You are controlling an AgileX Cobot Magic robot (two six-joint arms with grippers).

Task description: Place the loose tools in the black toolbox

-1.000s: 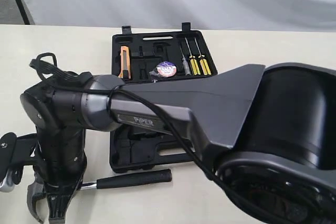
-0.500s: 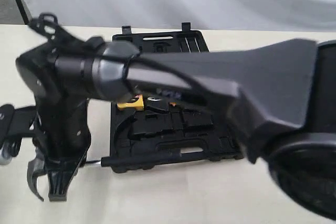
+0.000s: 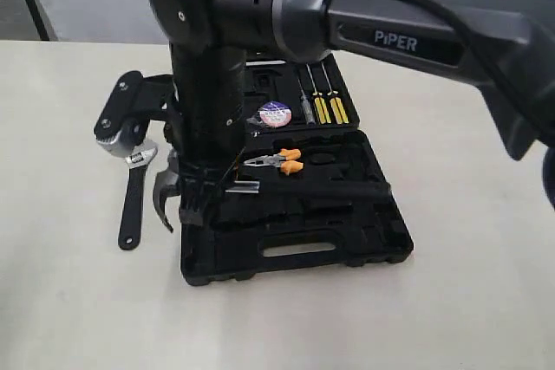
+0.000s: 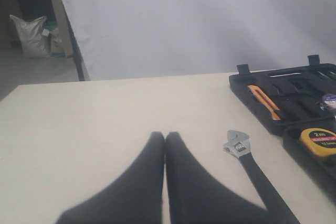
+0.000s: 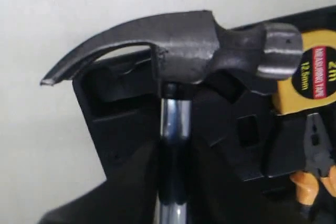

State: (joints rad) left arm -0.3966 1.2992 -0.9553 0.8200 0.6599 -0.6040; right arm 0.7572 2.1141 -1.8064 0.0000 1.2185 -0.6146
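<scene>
My right gripper is shut on the claw hammer's chrome shaft just below the head. The hammer head sits over the left end of the black toolbox, its claw reaching past the box edge. The black handle lies across the near half. The adjustable wrench lies on the table left of the box, and it also shows as the wrench in the left wrist view. The tape roll rests in the far half. My left gripper is shut and empty.
Orange-handled pliers, screwdrivers, a yellow tape measure and an orange utility knife sit in the box. The right arm's wrist camera mount hangs above the wrench head. Beige table surrounds the box.
The right arm has lifted the hammer from the table's front left and carried it back and right over the toolbox. The wrench has come into view.
</scene>
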